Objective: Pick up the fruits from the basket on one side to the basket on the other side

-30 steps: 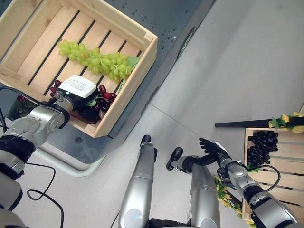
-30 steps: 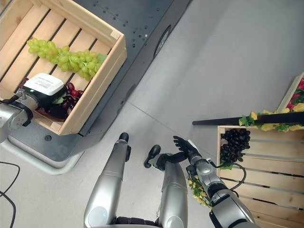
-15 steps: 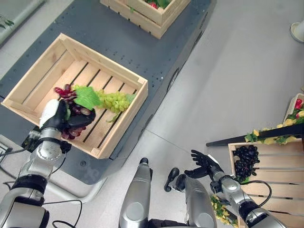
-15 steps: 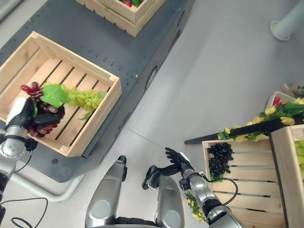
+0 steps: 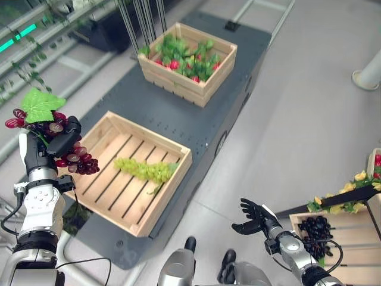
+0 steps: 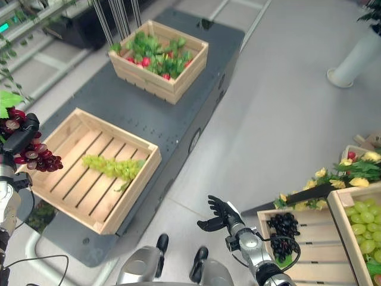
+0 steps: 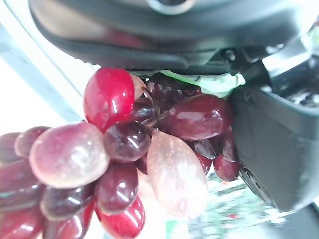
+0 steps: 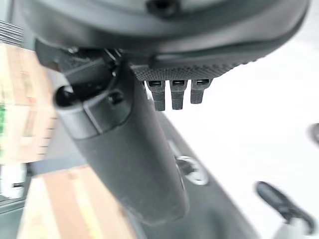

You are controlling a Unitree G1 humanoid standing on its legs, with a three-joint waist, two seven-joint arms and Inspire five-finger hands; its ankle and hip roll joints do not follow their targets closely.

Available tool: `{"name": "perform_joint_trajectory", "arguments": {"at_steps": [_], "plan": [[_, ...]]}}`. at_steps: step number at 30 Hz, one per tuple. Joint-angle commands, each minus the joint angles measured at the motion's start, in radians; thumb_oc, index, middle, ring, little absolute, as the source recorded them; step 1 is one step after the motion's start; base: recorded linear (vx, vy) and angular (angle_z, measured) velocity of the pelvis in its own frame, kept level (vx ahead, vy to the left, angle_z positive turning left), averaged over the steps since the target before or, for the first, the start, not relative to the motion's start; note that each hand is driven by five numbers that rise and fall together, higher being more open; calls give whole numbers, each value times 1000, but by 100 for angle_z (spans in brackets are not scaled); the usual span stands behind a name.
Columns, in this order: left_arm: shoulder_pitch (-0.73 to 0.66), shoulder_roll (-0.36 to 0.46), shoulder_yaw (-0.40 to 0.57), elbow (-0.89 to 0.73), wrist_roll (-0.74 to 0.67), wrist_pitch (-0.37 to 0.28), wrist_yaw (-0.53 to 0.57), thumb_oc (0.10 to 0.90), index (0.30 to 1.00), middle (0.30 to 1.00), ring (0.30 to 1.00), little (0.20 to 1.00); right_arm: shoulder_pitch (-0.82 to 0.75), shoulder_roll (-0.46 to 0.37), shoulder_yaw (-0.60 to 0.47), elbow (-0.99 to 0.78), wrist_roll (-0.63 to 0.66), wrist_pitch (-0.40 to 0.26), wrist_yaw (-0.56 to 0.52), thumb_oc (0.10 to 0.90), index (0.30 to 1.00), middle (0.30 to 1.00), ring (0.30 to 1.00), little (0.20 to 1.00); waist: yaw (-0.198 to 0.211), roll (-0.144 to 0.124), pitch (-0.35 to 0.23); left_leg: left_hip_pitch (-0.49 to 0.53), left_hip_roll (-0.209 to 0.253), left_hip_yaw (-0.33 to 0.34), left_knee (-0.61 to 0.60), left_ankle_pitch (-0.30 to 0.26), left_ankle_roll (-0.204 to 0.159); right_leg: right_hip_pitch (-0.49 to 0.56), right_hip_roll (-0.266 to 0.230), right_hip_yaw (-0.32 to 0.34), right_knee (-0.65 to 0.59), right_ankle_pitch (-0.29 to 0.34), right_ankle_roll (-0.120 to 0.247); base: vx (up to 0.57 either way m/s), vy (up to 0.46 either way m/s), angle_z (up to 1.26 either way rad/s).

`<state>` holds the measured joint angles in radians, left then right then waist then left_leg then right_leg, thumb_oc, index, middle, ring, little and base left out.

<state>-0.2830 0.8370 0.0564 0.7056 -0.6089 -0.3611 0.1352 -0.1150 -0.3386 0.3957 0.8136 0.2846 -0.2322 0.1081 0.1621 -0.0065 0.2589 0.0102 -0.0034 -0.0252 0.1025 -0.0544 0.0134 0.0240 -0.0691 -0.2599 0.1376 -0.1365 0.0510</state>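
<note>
Dark fingers (image 7: 264,149) of the left hand (image 5: 56,140) curl around a bunch of red grapes (image 5: 71,156), gripping it near the stem end, where a green leaf (image 5: 39,104) fans out above the knuckles and the loose tail of berries dangles below. The bunch hangs in the air, beside and above the near wooden crate (image 5: 128,170), clear of its rim. It looks light and floppy, with glossy, smooth berries likely to slip or swing, so a hold high on the cluster by the stem seems the safest purchase; squeezing the lower berries risks shedding them. The berries range from deep maroon to pale pink, oval and shiny. In the crate lies a bunch of green grapes (image 5: 146,170), on the slats near its right wall. The right hand (image 6: 221,215) hovers low with fingers spread and empty, near a crate holding black grapes (image 6: 281,232). A farther crate (image 5: 186,59) of greens and red fruit sits on the dark platform (image 5: 202,122).
</note>
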Motion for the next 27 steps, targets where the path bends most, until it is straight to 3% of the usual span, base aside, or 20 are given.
{"name": "perform_joint_trajectory", "arguments": {"at_steps": [1,6,11,13,15,18,19,27], "plan": [[-68,64,71,-111,-86,-130,-63,400,300,300,300,300,-18,-36,2,-131,39,-41,0,800,900,900,900,900,-34,48,-149,-1,-90,-56,-66,9,27,29,18,28,-115,81,-32,23,-145,-1],[-132,99,39,-195,-185,-78,-127,400,300,300,300,300,-41,-76,26,-320,40,18,10,800,900,900,900,900,-40,51,-185,33,-88,-62,-146,39,22,57,25,34,-192,126,-17,4,-120,-8],[-256,98,-49,-260,-237,-37,-166,400,300,300,300,300,-167,-140,31,-460,119,62,89,800,900,900,900,900,-55,48,-206,48,-82,-49,-190,55,14,57,33,45,-225,152,-9,-28,-93,-7],[-314,93,-92,-277,-231,-24,-185,400,300,300,300,300,-246,-162,34,-510,190,97,140,800,900,900,900,900,-62,45,-214,42,-80,-46,-190,54,11,50,35,51,-225,154,-8,-53,-100,-12],[-398,84,-161,-289,-234,-11,-207,400,300,300,300,300,-348,-183,46,-576,279,174,167,800,900,900,900,900,-69,40,-224,39,-77,-41,-190,55,7,47,37,54,-225,157,-6,-35,-93,-23],[-469,77,-214,-293,-237,4,-225,400,300,300,300,300,-420,-188,53,-594,338,243,180,800,900,900,900,900,-74,35,-228,37,-75,-41,-190,56,5,48,40,57,-225,157,-9,-17,-69,-7],[-551,62,-277,-296,-243,29,-227,400,300,300,300,300,-510,-189,75,-602,424,317,182,800,900,900,900,900,-82,31,-238,38,-72,-38,-190,55,3,49,42,61,-225,157,-11,-15,-70,-2],[-794,-16,-463,-221,-242,45,-293,400,300,300,300,300,-821,-160,108,-506,616,385,124,800,900,900,900,900,-100,17,-267,59,-59,-2,-190,46,-5,60,48,76,-225,156,-15,-4,-58,-7]]}}
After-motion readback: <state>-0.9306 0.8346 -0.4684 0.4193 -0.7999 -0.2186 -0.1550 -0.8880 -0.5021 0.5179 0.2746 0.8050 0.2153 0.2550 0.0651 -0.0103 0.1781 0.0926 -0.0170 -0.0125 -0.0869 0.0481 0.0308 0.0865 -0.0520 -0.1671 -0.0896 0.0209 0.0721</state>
